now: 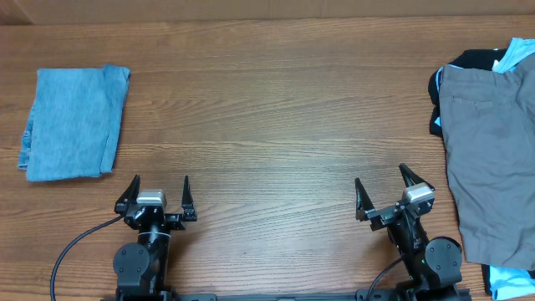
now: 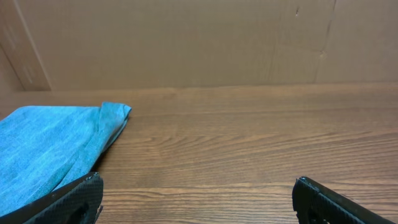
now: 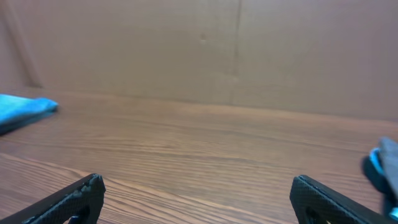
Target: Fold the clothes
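Left gripper [image 1: 160, 180] and right gripper [image 1: 381, 177] sit wide open and empty at the bench's [image 1: 276, 109] near edge; I'd have the right pinch the grey garment [image 1: 489, 159] at the right edge.

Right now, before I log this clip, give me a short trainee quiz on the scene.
1. True or false: the folded denim-blue garment lies nearer the left gripper than the right gripper.
2. Both grippers are: A) open and empty; B) shut on cloth; C) out of view.
3. Short answer: what peeks out beneath the large plain grey woven garment?
Key: 1 true; 2 A; 3 a black garment and a light blue garment.
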Controlling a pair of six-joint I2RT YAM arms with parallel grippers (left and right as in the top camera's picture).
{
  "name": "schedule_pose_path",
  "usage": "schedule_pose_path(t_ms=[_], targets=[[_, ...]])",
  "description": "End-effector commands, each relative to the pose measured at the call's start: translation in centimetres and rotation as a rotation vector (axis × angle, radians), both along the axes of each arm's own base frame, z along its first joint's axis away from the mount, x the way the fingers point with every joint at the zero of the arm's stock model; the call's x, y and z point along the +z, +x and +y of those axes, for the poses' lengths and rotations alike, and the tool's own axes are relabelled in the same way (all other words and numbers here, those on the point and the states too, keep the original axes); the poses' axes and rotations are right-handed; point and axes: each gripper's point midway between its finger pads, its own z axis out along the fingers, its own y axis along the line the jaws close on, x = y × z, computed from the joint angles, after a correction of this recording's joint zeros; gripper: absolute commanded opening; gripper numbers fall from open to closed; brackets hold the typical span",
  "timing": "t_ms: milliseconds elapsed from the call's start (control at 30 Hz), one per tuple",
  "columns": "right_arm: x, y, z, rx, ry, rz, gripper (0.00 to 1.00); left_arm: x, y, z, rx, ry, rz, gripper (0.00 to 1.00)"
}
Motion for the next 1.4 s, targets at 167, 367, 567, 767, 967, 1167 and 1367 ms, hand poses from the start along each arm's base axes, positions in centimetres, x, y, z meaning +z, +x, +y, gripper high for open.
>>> schedule_pose_path(t_ms=[167, 367, 567, 767, 967, 1167, 1367], targets=[[10.5, -4.2, 1.9, 0.169, 0.088, -0.138, 1.0, -0.1, 0.0, 0.4, 0.018, 0.017, -0.002, 1.0], [20.3, -7.6, -1.5, 0.012, 0.117, -0.164, 1.0, -0.1, 0.0, 0.4, 0.018, 0.017, -0.002, 1.0], [28.5, -8.7, -2.8, -0.053, 0.11, -0.107, 1.0, -0.1, 0.0, 0.4, 0.018, 0.017, -0.002, 1.0], [31.2, -9.3, -2.7, -0.04, 0.113, -0.139, 1.0, -0.1, 0.0, 0.4, 0.018, 0.017, -0.002, 1.0], [27.9, -6.5, -2.4, -0.062, 0.078, 0.03, 1.0, -0.1, 0.0, 0.4, 0.018, 0.017, -0.002, 1.0], [24.6, 0.0, -5.8, -0.362, 0.098, 0.346, 1.0, -0.1, 0.0, 0.4, 0.018, 0.017, -0.002, 1.0], [19.7, 8.3, -7.0, -0.545, -0.093, 0.746, 1.0, -0.1, 0.0, 0.4, 0.018, 0.017, -0.002, 1.0]])
